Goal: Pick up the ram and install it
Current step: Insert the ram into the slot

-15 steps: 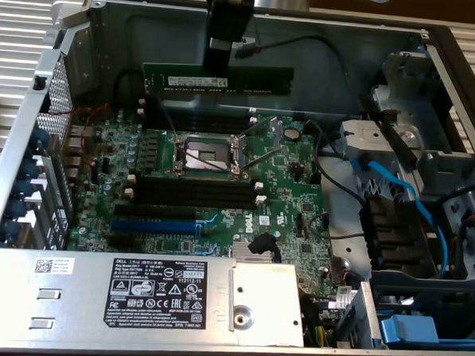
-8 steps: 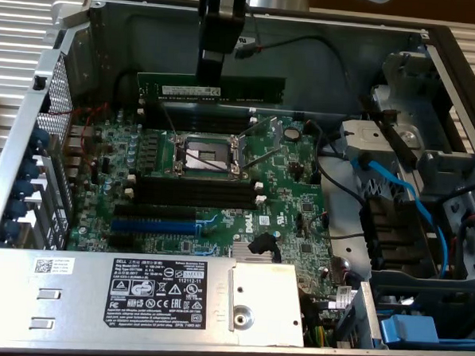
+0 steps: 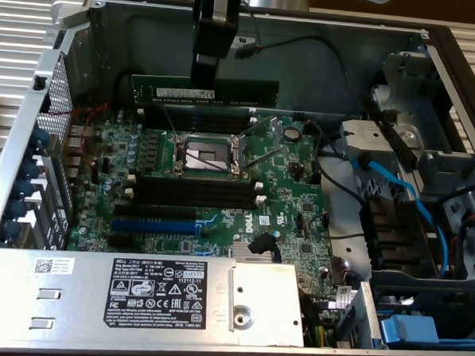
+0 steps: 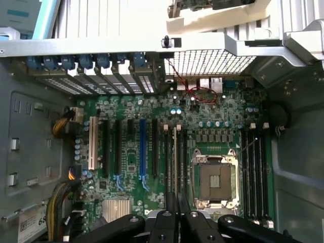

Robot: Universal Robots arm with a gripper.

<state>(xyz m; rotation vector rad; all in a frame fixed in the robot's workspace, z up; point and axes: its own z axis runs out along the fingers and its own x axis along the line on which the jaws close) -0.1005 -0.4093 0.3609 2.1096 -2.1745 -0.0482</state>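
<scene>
Hanging level just above the far black slots, the ram is clamped by the gripper, closed narrowly on it. If lowered skewed, it could be jammed against the white end clips.

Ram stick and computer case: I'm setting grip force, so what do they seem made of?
The long, thin dark-green ram stick looks like rigid fibreglass circuit board, matte, judging by its flat green face, dark chips and white label strip. The grey computer case looks like bare sheet metal, dull sheen, with folded edges and a punched vent grid.
</scene>
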